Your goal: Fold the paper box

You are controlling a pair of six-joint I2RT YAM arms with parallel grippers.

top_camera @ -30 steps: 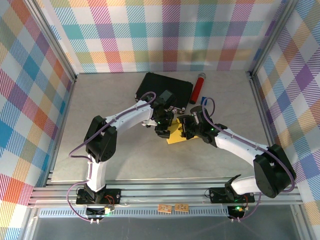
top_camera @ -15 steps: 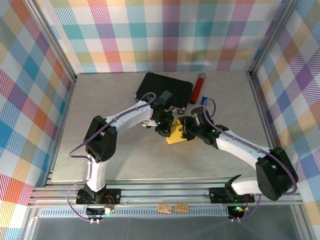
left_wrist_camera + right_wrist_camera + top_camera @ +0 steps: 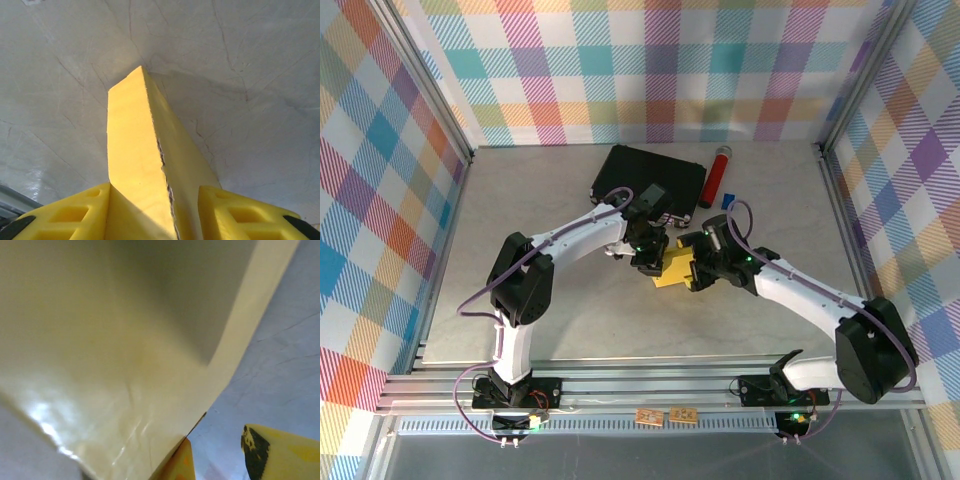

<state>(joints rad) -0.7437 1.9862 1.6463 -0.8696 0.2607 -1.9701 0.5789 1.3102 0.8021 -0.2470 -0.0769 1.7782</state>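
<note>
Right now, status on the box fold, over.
Left gripper part open, fingers either side of paper box. Right gripper open beside its whitish face. Black case, red cylinder behind, apart.

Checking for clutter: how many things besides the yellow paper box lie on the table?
3: black case at the back, red cylinder just right of it, small blue item beside the cylinder's near end. Others may be hidden.

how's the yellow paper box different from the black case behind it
The paper box is bright yellow thin card; the black case is dark and looks rigid. The paper box is bent, with one part between the left pincer's fingers; the black case lies flat with no pincer on it. The paper box sits mid-table; the black case lies farther back, beside the red tube. Both rest on the same grey table.
</note>
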